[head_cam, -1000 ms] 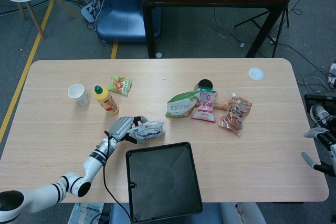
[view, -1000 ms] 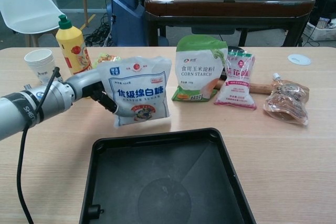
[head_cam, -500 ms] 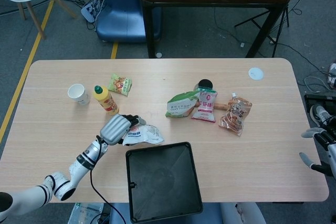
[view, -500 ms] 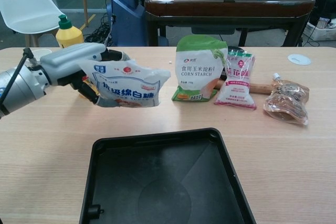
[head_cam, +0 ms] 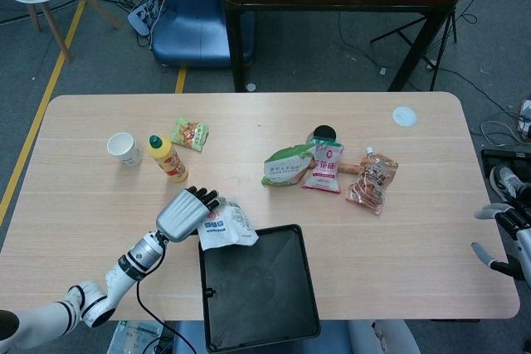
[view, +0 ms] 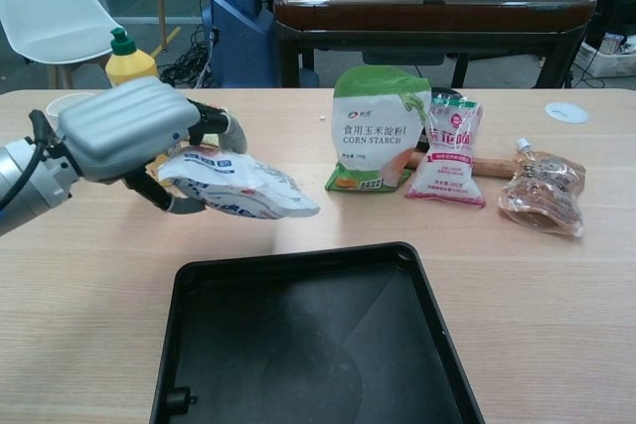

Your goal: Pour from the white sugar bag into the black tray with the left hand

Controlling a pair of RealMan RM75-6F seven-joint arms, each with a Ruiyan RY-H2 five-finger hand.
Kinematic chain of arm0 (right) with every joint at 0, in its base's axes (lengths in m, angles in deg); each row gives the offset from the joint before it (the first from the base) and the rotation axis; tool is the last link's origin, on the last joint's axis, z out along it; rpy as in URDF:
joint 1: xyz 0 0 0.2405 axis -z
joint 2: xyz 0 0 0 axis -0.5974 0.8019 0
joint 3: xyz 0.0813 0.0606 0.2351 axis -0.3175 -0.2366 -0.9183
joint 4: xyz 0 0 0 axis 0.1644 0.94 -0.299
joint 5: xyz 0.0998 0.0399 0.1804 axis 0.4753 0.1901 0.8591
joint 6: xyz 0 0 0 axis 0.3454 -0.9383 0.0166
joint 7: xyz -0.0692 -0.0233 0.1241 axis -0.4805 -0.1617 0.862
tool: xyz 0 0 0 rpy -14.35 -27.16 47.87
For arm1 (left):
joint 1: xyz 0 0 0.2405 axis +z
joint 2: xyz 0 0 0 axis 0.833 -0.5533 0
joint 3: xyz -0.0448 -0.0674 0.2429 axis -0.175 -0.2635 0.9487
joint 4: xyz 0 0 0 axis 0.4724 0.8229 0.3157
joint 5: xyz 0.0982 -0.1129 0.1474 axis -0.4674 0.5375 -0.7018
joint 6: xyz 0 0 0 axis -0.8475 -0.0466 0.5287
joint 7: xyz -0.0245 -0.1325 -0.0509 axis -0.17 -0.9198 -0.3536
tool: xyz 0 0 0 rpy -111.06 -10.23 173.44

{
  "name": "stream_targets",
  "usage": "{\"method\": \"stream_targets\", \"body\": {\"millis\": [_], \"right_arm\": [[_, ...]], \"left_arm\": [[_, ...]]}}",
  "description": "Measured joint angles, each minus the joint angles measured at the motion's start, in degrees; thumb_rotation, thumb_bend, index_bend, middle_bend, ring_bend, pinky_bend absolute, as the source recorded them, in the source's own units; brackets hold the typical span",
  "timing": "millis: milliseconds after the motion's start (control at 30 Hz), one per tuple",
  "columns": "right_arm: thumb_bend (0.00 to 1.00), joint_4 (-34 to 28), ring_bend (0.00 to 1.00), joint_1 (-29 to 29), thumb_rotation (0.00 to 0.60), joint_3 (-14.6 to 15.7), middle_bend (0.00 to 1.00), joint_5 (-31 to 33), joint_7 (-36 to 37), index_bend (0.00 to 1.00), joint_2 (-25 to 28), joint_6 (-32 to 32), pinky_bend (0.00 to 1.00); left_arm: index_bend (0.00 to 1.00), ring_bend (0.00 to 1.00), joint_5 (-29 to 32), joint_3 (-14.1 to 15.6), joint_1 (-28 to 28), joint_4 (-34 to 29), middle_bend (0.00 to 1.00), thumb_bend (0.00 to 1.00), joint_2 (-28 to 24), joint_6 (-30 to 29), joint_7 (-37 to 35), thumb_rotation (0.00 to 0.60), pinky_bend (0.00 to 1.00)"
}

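Note:
My left hand [head_cam: 184, 212] [view: 134, 131] grips the white sugar bag [head_cam: 224, 225] [view: 238, 187] above the table, its back turned up. The bag is tipped almost flat, and its far end hangs over the upper left corner of the black tray [head_cam: 265, 308] [view: 328, 345]. The tray sits at the table's near edge and looks empty. My right hand [head_cam: 502, 238] shows at the right border of the head view, off the table and holding nothing, fingers spread.
A yellow bottle [head_cam: 168, 157] [view: 131, 62] and a paper cup [head_cam: 124, 147] stand at the left, with a small snack packet [head_cam: 190, 133] behind. A green corn starch bag [view: 378, 126], a pink packet [view: 447, 151] and a brown pouch [view: 544, 189] lie right of centre.
My left hand has lifted the sugar bag off the table, carried it toward the tray and tipped it from upright to nearly flat. The right hand has barely moved.

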Motion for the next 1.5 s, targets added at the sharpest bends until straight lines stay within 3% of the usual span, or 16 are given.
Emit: {"method": "stream_targets", "body": {"millis": [733, 1200, 1500], "right_arm": [[0.26, 0.0, 0.25, 0.6, 0.6, 0.0, 0.35, 0.1, 0.2, 0.39, -0.1, -0.6, 0.21], [0.26, 0.3, 0.25, 0.7, 0.6, -0.1, 0.35, 0.3, 0.7, 0.39, -0.2, -0.7, 0.21], [0.26, 0.3, 0.25, 0.7, 0.6, -0.2, 0.35, 0.4, 0.6, 0.39, -0.1, -0.5, 0.21]], "left_arm": [[0.53, 0.54, -6.3, 3.5, 1.9, -4.8, 0.67, 0.18, -1.0, -1.4, 26.7, 0.6, 0.65], [0.54, 0.56, -6.4, 3.1, 4.3, -6.1, 0.69, 0.18, -0.1, -0.8, 42.5, 0.6, 0.67], [0.54, 0.56, -5.3, 2.8, 6.1, -10.1, 0.7, 0.18, -1.1, 1.4, 52.4, 0.6, 0.67]]}}
